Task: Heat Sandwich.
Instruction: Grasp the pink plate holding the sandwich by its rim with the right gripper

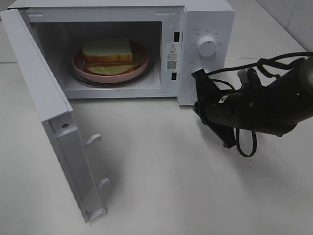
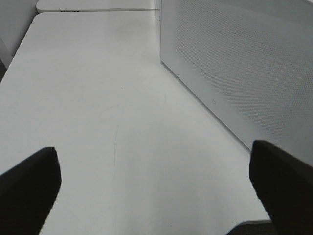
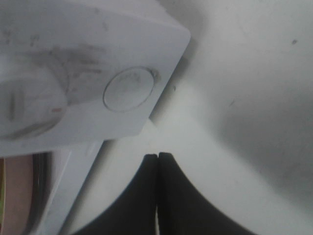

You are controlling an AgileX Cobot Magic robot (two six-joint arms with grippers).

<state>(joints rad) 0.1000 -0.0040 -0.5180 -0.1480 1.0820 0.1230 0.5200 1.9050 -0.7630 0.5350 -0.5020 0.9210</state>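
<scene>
The sandwich (image 1: 108,55) is set on the pink plate (image 1: 77,62) inside the open microwave (image 1: 210,19) — well apart from both grippers. The right gripper (image 3: 157,156) is pressed shut near the round button (image 3: 129,89); the left gripper (image 2: 155,169) is spread wide beside the microwave's perforated wall.

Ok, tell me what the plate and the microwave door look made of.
Plate: smooth pink, faint sheen; ceramic or melamine, can't tell which. Microwave door: matte white moulded frame with latch hooks, probably plastic; fine dotted window screen, likely perforated metal.
</scene>
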